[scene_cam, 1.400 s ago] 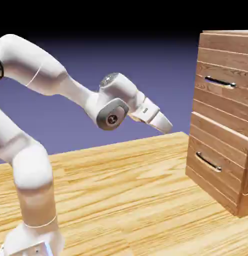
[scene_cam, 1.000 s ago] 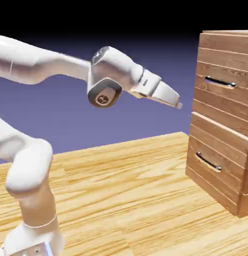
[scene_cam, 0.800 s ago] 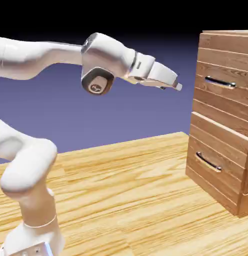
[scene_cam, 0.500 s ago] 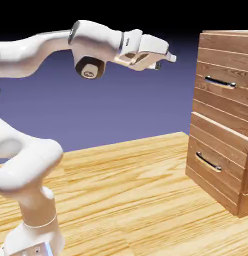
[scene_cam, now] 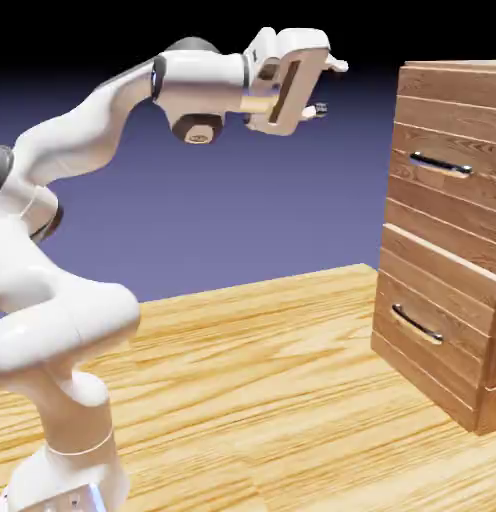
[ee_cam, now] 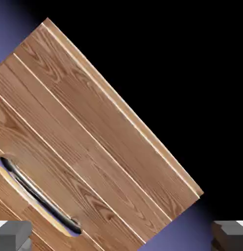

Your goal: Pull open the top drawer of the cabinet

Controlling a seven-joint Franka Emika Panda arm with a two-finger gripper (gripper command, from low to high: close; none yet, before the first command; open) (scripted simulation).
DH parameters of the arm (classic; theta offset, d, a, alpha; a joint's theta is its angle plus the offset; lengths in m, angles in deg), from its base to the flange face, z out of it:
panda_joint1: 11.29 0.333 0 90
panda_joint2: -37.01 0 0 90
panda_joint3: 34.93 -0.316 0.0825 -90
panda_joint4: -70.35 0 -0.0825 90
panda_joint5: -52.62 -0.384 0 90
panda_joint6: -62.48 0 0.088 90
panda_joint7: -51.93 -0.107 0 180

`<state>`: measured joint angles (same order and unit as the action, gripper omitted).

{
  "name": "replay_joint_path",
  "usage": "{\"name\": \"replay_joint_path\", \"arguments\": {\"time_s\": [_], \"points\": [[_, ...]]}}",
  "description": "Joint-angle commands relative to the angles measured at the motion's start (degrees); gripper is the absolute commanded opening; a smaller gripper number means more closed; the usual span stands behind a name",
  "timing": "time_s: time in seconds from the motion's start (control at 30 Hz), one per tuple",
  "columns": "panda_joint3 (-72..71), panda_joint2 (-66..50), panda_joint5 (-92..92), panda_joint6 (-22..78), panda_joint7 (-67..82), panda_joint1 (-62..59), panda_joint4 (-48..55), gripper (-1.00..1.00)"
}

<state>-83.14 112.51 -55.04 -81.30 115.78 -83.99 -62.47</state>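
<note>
Two drawers are stacked in the tall reddish-brown cabinet of horizontal wood planks [scene_cam: 447,230], which stands on the right side of the light wooden table [scene_cam: 252,390]; each drawer carries one slim silver bar handle, so two handles in total. One white robot arm [scene_cam: 82,210] rises from the lower left; it ends in one two-finger gripper [scene_cam: 325,88], high in the exterior view, above the level of the upper handle [scene_cam: 440,164] and well apart from the cabinet front.

The top drawer [scene_cam: 444,170] sits flush in the cabinet, not pulled out; the lower drawer [scene_cam: 432,325] stands a little forward of it, with its own handle [scene_cam: 417,324]. In the hand view the cabinet face [ee_cam: 89,142] appears rolled diagonally; the upper handle [ee_cam: 37,192] shows at the lower left, near the left grey fingertip [ee_cam: 13,234]; the other fingertip [ee_cam: 230,234] is at the far right corner. The two fingers are spread wide apart with nothing between them.

Compared with half a second ago, the gripper has climbed higher and the hand has rolled, so that its broad side now faces the camera; over the last second and a half it has risen from about the height of the seam between the drawers to above the top drawer's handle; the cabinet and both drawers have not changed.
</note>
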Motion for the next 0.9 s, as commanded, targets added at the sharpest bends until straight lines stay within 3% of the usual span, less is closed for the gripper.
{"name": "replay_joint_path", "arguments": {"time_s": [0.0, 0.57, 0.8, 0.83, 0.87], "points": [[-1.1, 1.0, -2.5, 0.7, 2.5, -1.7, 0.7, 0.0], [-19.7, 17.5, -44.0, 12.4, 43.5, -30.0, 11.5, 0.0], [-20.9, 16.6, -45.3, 9.0, 42.0, -37.2, 22.0, 0.0], [-20.9, 16.6, -45.3, 9.0, 42.0, -37.2, 22.0, -1.0], [-20.9, 16.6, -45.3, 9.0, 42.0, -37.2, 22.0, -1.0]]}}
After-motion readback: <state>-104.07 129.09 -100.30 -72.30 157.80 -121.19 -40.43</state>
